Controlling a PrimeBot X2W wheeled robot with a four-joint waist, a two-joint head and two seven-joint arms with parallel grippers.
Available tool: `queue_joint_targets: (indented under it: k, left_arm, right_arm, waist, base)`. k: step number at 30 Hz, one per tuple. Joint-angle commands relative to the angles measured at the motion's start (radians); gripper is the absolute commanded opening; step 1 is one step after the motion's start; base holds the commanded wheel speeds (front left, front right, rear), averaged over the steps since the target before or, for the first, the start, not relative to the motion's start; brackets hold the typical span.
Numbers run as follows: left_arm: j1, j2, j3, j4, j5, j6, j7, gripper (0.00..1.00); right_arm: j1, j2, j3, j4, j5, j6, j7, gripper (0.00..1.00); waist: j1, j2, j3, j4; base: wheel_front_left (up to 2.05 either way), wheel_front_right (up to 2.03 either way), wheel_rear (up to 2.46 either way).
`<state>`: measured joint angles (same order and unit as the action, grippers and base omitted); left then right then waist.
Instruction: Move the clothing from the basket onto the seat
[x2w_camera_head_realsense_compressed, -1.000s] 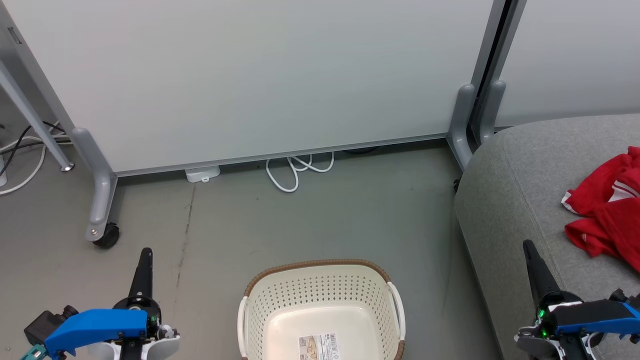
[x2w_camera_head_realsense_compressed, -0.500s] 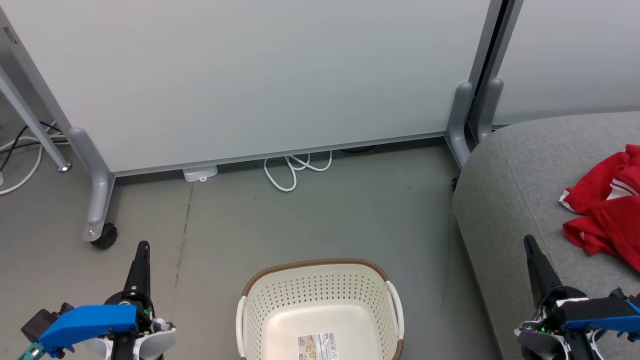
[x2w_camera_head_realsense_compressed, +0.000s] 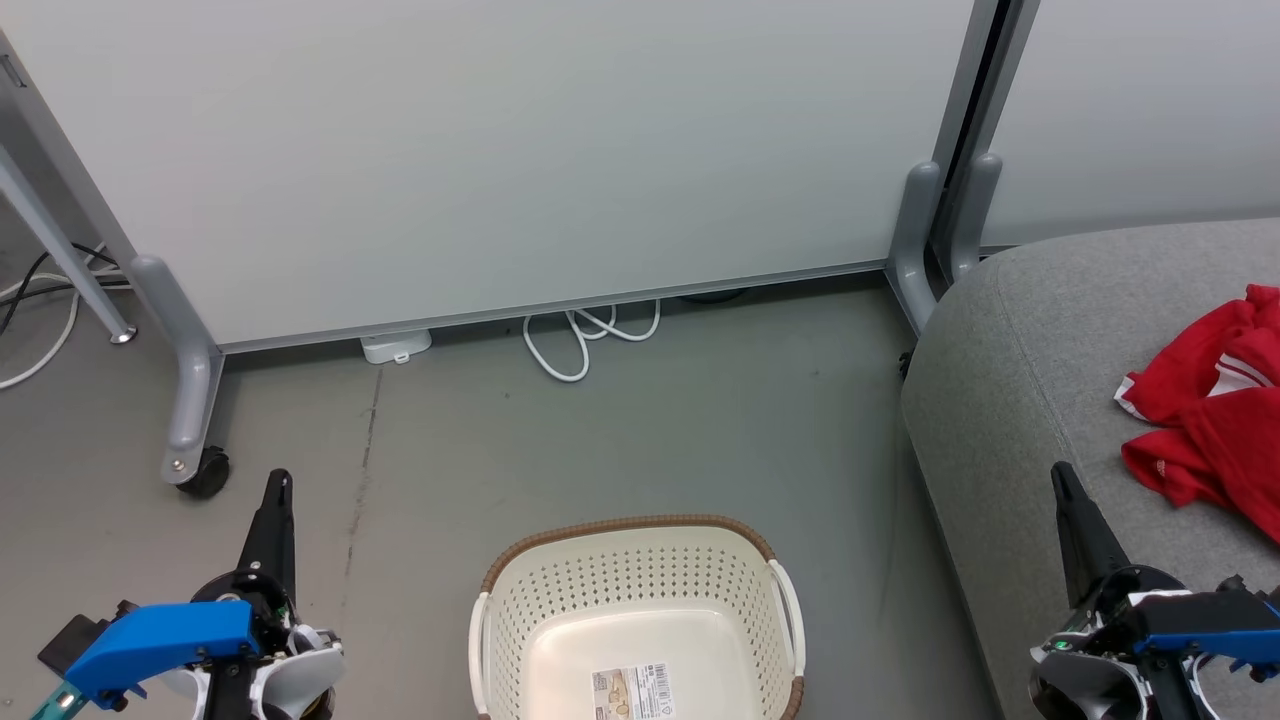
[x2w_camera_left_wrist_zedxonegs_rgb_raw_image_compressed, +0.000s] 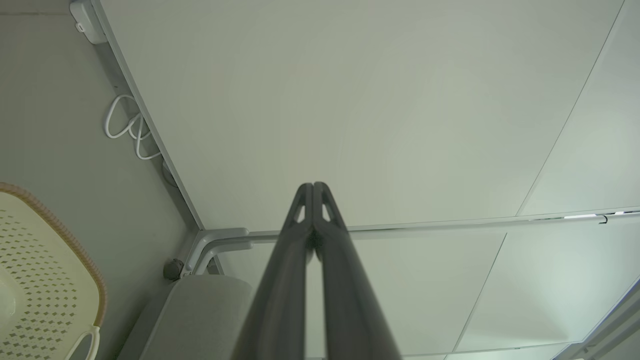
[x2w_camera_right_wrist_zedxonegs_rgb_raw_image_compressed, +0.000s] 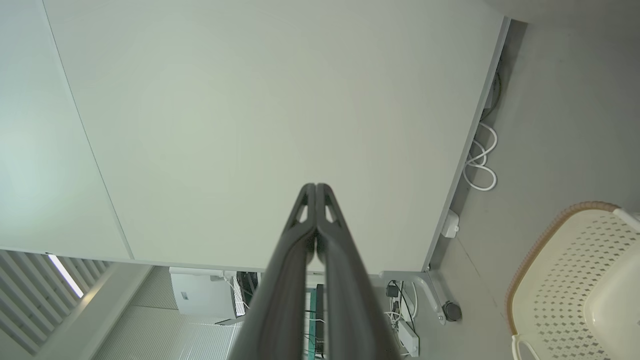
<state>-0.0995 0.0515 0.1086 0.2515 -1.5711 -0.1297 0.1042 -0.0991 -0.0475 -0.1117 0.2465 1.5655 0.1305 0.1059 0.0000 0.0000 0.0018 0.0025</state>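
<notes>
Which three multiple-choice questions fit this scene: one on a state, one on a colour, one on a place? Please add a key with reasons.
1. The left gripper and the right gripper are: A both open; B both shut and empty; C shut on cloth.
2. The laundry basket has a rim that is: A brown; B blue; C black.
3. The red clothing lies: A in the laundry basket; B on the grey sofa seat; C in the left gripper.
Key: 1 B, wrist views show them closed; 2 A, woven brown band; 3 B, crumpled there.
</notes>
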Motion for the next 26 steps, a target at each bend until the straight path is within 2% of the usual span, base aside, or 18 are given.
queue_joint_targets:
  k: [1,6,26]
  left_arm:
    - [-0.012,-0.001,0.005,-0.007,-0.019,-0.002,0.007,0.00]
    - [-0.015,-0.002,0.010,-0.010,-0.045,-0.002,0.015,0.00]
    - [-0.014,-0.002,0.009,-0.009,-0.043,-0.002,0.014,0.00]
  right_arm:
    - [-0.013,-0.005,-0.002,-0.003,0.024,0.000,0.007,0.00]
    - [-0.017,-0.005,-0.004,-0.003,0.052,0.000,0.011,0.00]
    - [-0.016,-0.005,-0.003,-0.003,0.049,0.000,0.010,0.00]
  waist:
    - [0.0000,0.0000,0.000,-0.001]
    - [0.0000,0.0000,0.001,-0.002]
    - [0.0000,0.0000,0.001,-0.002]
  base:
    - [0.00,0.00,0.00]
    - [0.00,0.00,0.00]
    - [0.00,0.00,0.00]
